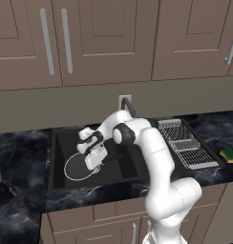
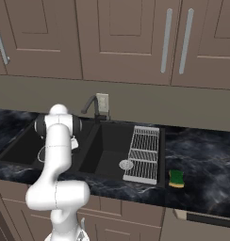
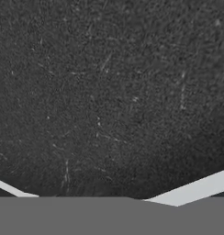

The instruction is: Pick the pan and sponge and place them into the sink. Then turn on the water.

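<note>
The hand [image 1: 95,167] hangs low in the left bowl of the sink [image 1: 58,143], right over the pan [image 1: 75,169] lying on its floor; I cannot tell how wide its fingers stand or whether it grips anything. The sponge [image 2: 176,178] sits on the surface, right of the dish rack [image 2: 143,153].

Pan [image 1: 75,167] in the left sink [image 1: 58,157] basin is part-covered by the gripper [image 1: 95,166]; handle not visible, jaw state can't be told. Hand view cuts the pan's dark inside at the top and side edges. Arm hides the left basin in right base view.
</note>
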Available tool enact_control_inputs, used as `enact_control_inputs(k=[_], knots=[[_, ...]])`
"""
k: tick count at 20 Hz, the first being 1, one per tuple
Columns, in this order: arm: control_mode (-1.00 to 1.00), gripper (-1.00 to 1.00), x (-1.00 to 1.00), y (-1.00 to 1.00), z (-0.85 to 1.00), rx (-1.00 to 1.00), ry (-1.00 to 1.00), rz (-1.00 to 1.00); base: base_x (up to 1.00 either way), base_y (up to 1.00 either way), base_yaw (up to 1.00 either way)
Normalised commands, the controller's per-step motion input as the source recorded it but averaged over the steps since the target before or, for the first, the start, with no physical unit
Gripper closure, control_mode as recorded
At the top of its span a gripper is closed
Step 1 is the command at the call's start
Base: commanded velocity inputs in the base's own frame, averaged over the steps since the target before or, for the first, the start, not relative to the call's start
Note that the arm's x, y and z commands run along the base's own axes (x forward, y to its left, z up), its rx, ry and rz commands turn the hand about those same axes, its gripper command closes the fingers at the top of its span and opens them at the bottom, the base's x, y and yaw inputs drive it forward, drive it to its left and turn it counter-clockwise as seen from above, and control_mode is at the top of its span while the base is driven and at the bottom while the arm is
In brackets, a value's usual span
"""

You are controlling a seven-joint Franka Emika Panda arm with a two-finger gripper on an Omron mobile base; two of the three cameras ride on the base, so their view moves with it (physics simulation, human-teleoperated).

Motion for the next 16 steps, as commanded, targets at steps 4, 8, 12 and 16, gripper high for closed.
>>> enact_control_inputs(k=[4,8,12,16], knots=[[-1.0,-1.0,0.0,0.0,0.28,0.0,-0.19,0.0,0.0,0.0,0.0],[-1.0,-1.0,0.05,0.0,0.45,0.0,-0.11,0.0,0.0,0.0,0.0],[-1.0,-1.0,0.02,0.03,0.78,0.0,-0.11,0.0,0.0,0.0,0.0],[-1.0,-1.0,-0.02,0.18,1.0,0.0,-0.14,0.0,0.0,0.0,0.0]])
